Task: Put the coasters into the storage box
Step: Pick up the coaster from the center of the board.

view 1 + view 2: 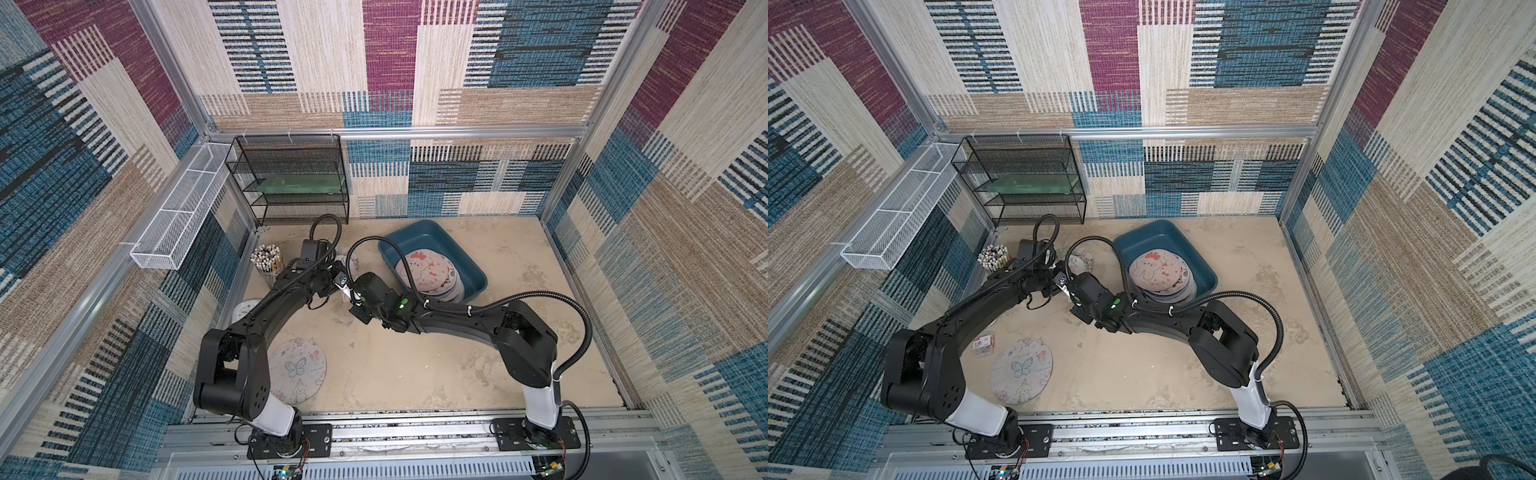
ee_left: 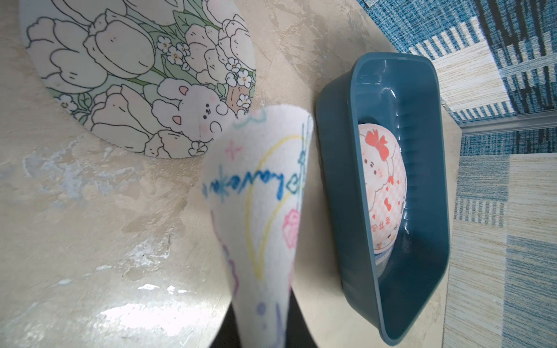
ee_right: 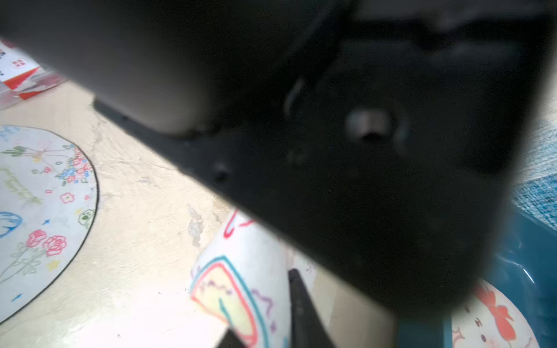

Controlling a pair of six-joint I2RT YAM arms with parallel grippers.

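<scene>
A white coaster [image 2: 262,195] with coloured doodles hangs bent between both arms, just left of the teal storage box [image 1: 415,230]. My left gripper [image 2: 262,319] is shut on one edge of it. My right gripper [image 3: 265,319] is shut on the same coaster [image 3: 250,271], with the left arm's black body filling most of the right wrist view. In both top views the two grippers meet at the box's near-left side [image 1: 343,286]. A stack of coasters [image 1: 1160,272] lies in the box, a red-bow animal on top. A tulip-and-bunny coaster [image 2: 144,69] and a butterfly coaster [image 1: 297,370] lie on the table.
A black mesh rack [image 1: 291,178] stands at the back left, and a white mesh tray [image 1: 183,208] hangs on the left wall. A cup of pens [image 1: 268,259] and a pale round clock [image 1: 245,309] sit by the left arm. A small clear box [image 1: 984,343] lies near the butterfly coaster.
</scene>
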